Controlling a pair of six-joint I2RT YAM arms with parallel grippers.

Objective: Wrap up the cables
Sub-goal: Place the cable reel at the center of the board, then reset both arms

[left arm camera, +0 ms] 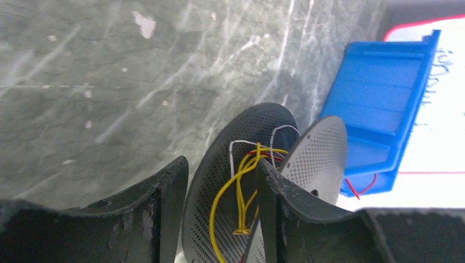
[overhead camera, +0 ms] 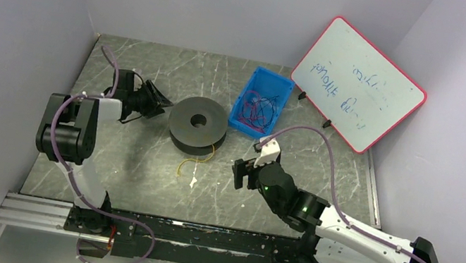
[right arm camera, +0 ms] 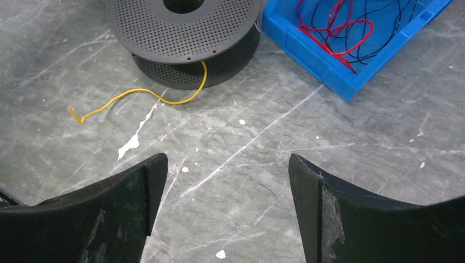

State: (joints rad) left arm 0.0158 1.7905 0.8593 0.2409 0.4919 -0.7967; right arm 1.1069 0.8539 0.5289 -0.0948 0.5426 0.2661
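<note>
Two grippers: you have the left gripper [left arm camera: 220, 164] on the left of the spool [overhead camera: 181, 117] and the right gripper [right arm camera: 227, 159] on its near right.
Left pincer: its fingers stand apart and clamp nothing. It sits just beside the spool's left edge, and in your left wrist view the flanges show through the gap.
Right pincer: spread wide and holding nothing. It hangs over the table [overhead camera: 137, 173], apart from the spool.
Wound cables [left arm camera: 239, 197]: yellow, white and red loops lie between the spool's two perforated flanges.
Loose end: one yellow strand [right arm camera: 140, 90] runs out from under the spool's near edge and lies curved on the table.
Blue bin [right arm camera: 312, 55]: it stands just to the right of the spool and holds a tangle of red and dark cables (too knotted for you to count).
Whiteboard [overhead camera: 360, 81]: it leans at the far right, behind the bin, and its handwriting is too small to read.
</note>
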